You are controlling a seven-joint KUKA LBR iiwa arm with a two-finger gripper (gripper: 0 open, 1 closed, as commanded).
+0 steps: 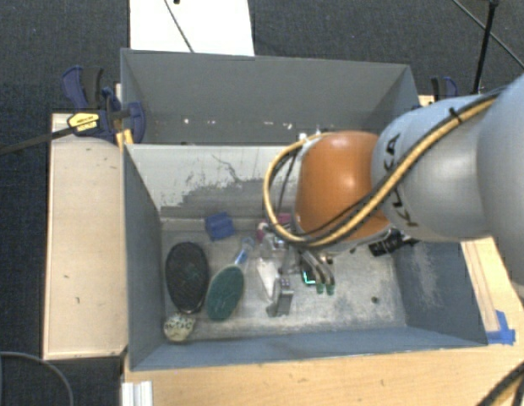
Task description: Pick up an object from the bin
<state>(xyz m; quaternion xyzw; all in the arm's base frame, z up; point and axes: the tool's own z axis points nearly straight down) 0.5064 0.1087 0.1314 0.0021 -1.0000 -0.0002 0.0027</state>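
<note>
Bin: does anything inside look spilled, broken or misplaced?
Nothing spilled or broken. A black oval thing, a green oval one and a small blue piece lie loose at its left; the bin wall bears scuff marks.

The only lettering that can be read stands on the pale grey housing of the arm [465, 184], at its left end just beside the orange cover [338, 180]. Dark capital letters run up the curve of the housing and read as KUKA, the maker's brand. A black-and-yellow cable [414, 155] crosses the word and hides part of its middle letters. On the things lying in the grey bin [144, 227], and on the bin's own walls, no writing can be made out.
</note>
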